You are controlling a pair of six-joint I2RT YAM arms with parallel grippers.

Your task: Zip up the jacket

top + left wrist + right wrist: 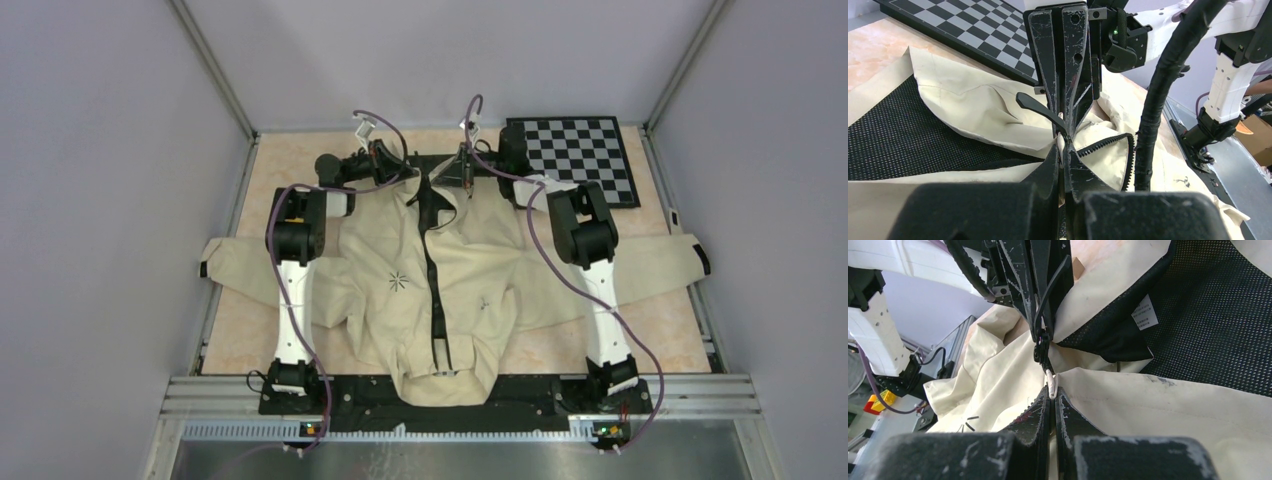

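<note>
The cream jacket [400, 280] lies spread on the table, collar toward the arm bases and hem at the far side. Its black zipper [433, 290] runs up the middle; by the hem the teeth [1108, 142] stand apart. Both grippers meet tip to tip at the hem. My left gripper [1064, 146] [418, 176] is shut on a fold of cream jacket fabric beside the zipper. My right gripper [1050, 392] [462, 180] is shut on the pale end of the zipper edge by the dark slider [1040, 351].
A black-and-white checkerboard [578, 155] lies at the far right of the table. The jacket's black mesh lining [1218, 315] with a white label [1145, 312] is folded open at the hem. Both sleeves reach the table's side edges. Purple cables loop over the arms.
</note>
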